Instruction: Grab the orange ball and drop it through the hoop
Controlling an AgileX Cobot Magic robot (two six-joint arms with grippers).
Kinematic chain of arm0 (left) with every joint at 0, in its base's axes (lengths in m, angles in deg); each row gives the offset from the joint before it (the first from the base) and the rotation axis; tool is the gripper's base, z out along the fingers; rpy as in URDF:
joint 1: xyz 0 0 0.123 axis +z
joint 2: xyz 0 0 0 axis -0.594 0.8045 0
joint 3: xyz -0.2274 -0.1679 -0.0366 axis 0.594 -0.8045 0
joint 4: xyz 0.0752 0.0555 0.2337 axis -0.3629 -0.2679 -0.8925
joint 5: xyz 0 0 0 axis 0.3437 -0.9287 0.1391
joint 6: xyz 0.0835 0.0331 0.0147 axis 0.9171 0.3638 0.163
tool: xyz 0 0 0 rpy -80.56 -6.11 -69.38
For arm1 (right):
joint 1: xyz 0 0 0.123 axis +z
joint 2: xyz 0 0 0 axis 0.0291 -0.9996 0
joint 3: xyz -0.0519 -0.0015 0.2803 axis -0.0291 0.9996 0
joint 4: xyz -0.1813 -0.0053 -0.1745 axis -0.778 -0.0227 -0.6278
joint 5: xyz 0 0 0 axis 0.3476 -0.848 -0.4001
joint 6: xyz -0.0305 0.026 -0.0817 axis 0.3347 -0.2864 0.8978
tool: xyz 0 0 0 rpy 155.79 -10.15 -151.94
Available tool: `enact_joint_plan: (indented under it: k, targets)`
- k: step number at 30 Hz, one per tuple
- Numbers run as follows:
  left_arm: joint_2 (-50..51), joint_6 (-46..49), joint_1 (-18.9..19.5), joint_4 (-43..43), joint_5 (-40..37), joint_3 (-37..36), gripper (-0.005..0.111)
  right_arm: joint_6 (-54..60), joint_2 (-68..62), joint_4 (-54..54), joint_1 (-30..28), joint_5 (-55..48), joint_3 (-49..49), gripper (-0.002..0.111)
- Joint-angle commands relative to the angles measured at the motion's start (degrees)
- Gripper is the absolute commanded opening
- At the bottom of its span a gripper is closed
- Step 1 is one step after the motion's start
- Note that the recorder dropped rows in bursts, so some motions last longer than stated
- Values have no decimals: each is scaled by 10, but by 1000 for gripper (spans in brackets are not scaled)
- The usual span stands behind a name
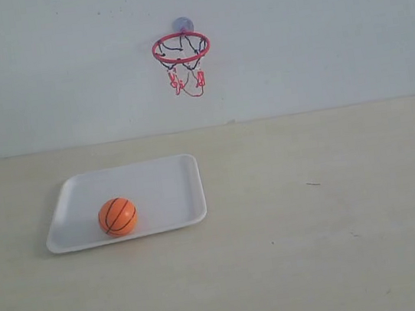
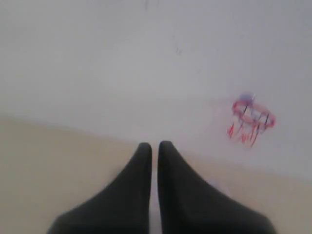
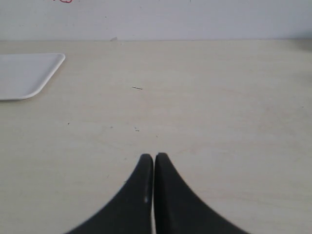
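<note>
An orange ball (image 1: 117, 217) with black seams sits in the near left part of a white tray (image 1: 165, 184) on a pale table (image 1: 321, 248). It is well apart from the hoop (image 1: 181, 48), which is fixed high on the white wall (image 1: 314, 32) behind. The hoop's red ring faces outward and its red, white and dark net hangs below. Neither arm appears in the exterior view. The left hand (image 2: 154, 145) is clenched on nothing, its dark fingers almost meeting, with the hoop blurred off to one side. The right hand (image 3: 154, 157) is likewise closed and empty above bare table, with a corner of the tray at the edge of its view.
</note>
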Motion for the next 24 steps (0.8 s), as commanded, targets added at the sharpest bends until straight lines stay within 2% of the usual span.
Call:
enact_joint_plan:
  k: [1, 3, 7, 12, 19, 21, 24]
  targets:
    - [162, -6, -1, 4, -229, 122, 4, 1, 1, 0, 0, 5, 0, 0]
    - [227, -6, -1, 4, -271, 165, 4, 1, 1, 0, 0, 5, 0, 0]
    - [317, -1, -1, 9, -269, 210, 4, 1, 1, 0, 0, 5, 0, 0]
    - [428, 206, -2, 92, -277, 270, 4, 1, 1, 0, 0, 5, 0, 0]
    - [619, 259, -3, 87, -366, 429, 4, 1, 1, 0, 0, 5, 0, 0]
    - [671, 313, -6, 90, -396, 482, 7, 1, 1, 0, 0, 5, 0, 0]
    - [733, 358, -16, 88, -440, 546, 22, 1, 1, 0, 0, 5, 0, 0]
